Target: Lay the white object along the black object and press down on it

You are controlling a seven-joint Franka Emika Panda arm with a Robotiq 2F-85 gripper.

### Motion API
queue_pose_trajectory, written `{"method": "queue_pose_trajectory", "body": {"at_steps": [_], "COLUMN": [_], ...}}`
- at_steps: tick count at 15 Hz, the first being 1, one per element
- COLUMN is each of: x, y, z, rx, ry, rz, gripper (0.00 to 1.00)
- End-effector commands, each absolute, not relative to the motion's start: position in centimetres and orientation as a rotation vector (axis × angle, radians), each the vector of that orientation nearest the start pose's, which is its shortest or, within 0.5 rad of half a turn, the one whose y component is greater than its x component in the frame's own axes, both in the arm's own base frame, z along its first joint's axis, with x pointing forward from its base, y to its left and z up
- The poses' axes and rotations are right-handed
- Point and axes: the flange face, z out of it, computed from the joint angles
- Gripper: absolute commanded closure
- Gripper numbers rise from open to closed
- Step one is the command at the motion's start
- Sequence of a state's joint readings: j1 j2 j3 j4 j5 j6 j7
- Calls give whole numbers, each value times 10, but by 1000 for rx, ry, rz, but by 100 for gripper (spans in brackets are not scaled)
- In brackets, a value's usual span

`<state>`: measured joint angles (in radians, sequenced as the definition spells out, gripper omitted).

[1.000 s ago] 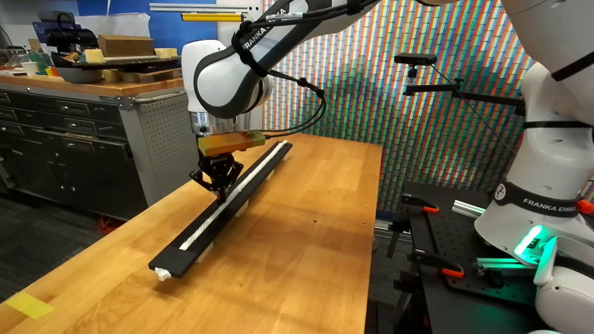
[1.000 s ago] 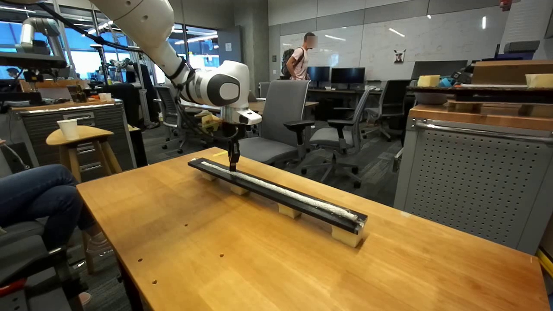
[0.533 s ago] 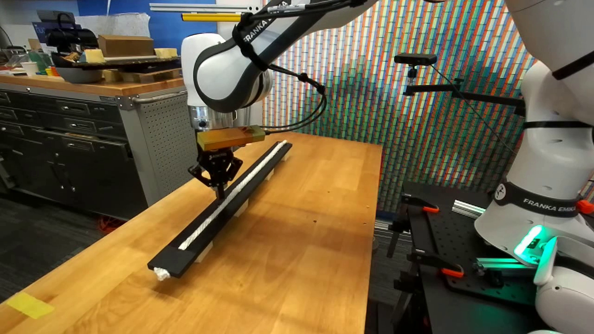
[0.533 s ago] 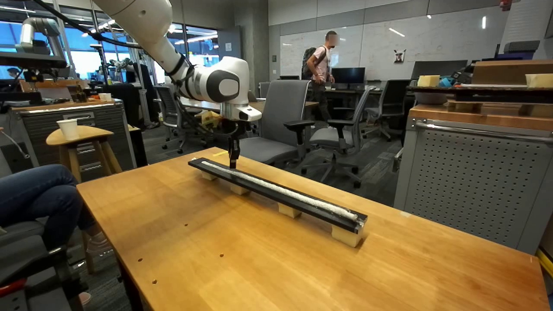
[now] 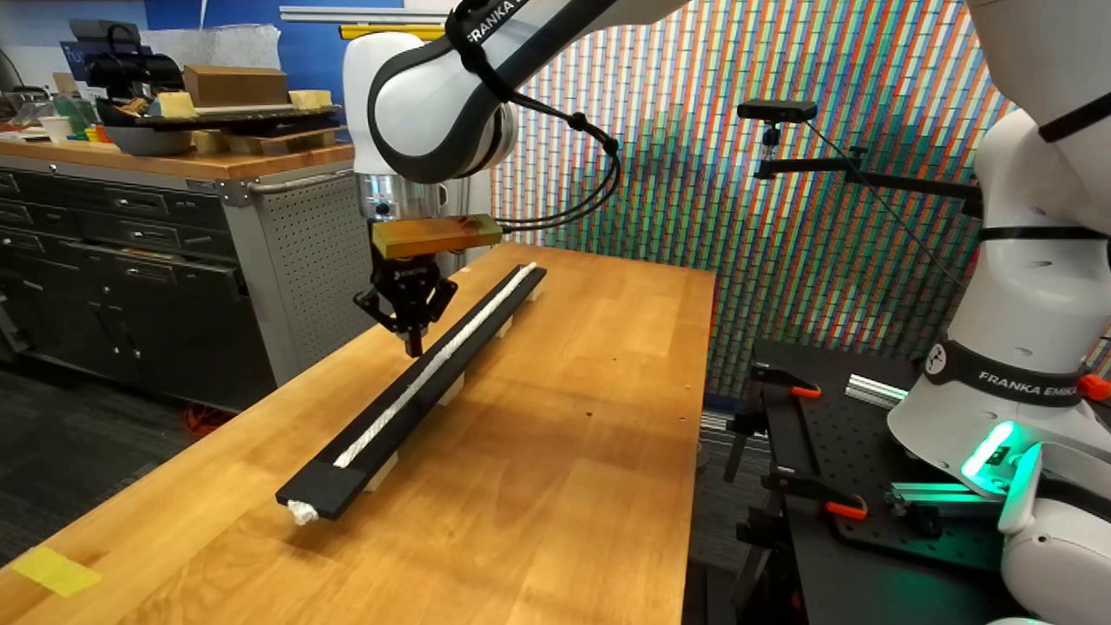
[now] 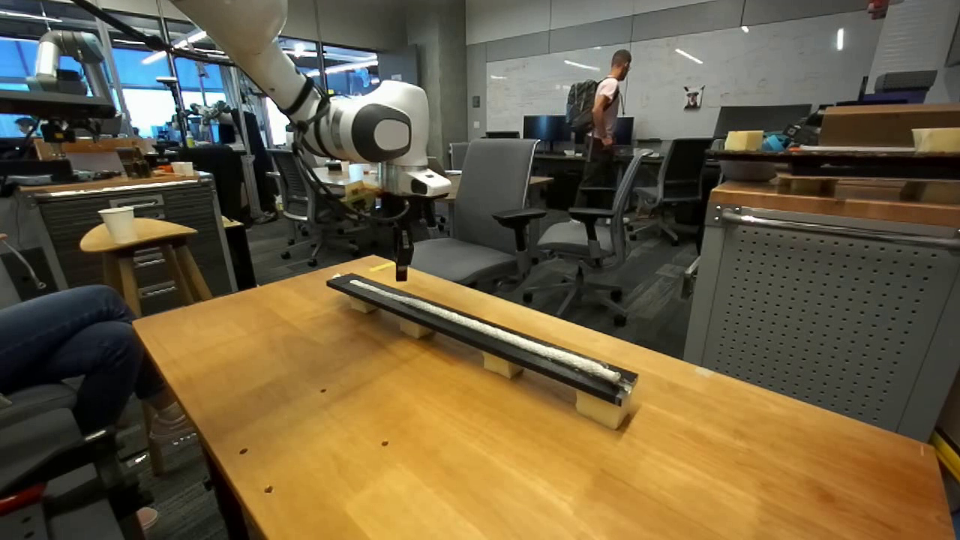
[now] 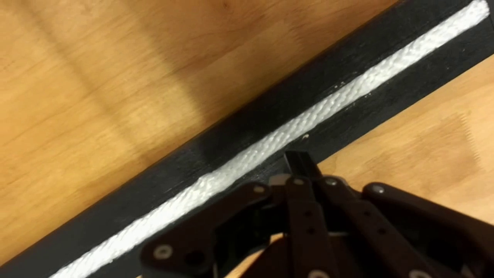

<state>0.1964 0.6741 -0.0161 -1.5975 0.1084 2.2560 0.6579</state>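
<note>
Claw [image 5: 414,345] of dark metal, its two fingers drawn together with nothing between them: that is mine, hanging tips-down just above the long, narrow black rail [image 7: 247,127] and, by its look, touching nothing. The long, thin, braided white cord [image 7: 266,147] lies lengthwise on that rail, running in the wrist view from 2 o'clock to 8 o'clock. My fingertips [image 7: 294,163] appear to its 5 o'clock side, off its midline. Short pale blocks [image 6: 501,365] prop the rail above the broad wooden bench [image 6: 450,465].

I judge the cord light, limp and hard to harm, soft enough to squash, its weave more likely to drag than to slip. Pushed off centre, it could roll or spring up. Towards 2 o'clock it looks flatter; towards 8 o'clock, plumper, so I guess that stretch wants pressing next. Pressing needs no pinch: I would bear straight down with joined tips on the midline, over a block where possible, lest the rail flex. To lift it, I would nip its 2 o'clock end from both sides; whether that end is fastened, I cannot tell.
</note>
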Motion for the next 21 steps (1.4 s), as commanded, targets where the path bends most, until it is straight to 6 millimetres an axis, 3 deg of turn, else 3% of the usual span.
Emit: {"method": "queue_pose_trajectory", "body": {"at_steps": [1, 13, 21], "x": [677, 691, 692], "y": [126, 114, 116], "z": [236, 191, 204], "rx": [-2963, -2983, -2989], "ry": [834, 801, 811], "rz": [117, 249, 250], "gripper": [100, 100, 100]}}
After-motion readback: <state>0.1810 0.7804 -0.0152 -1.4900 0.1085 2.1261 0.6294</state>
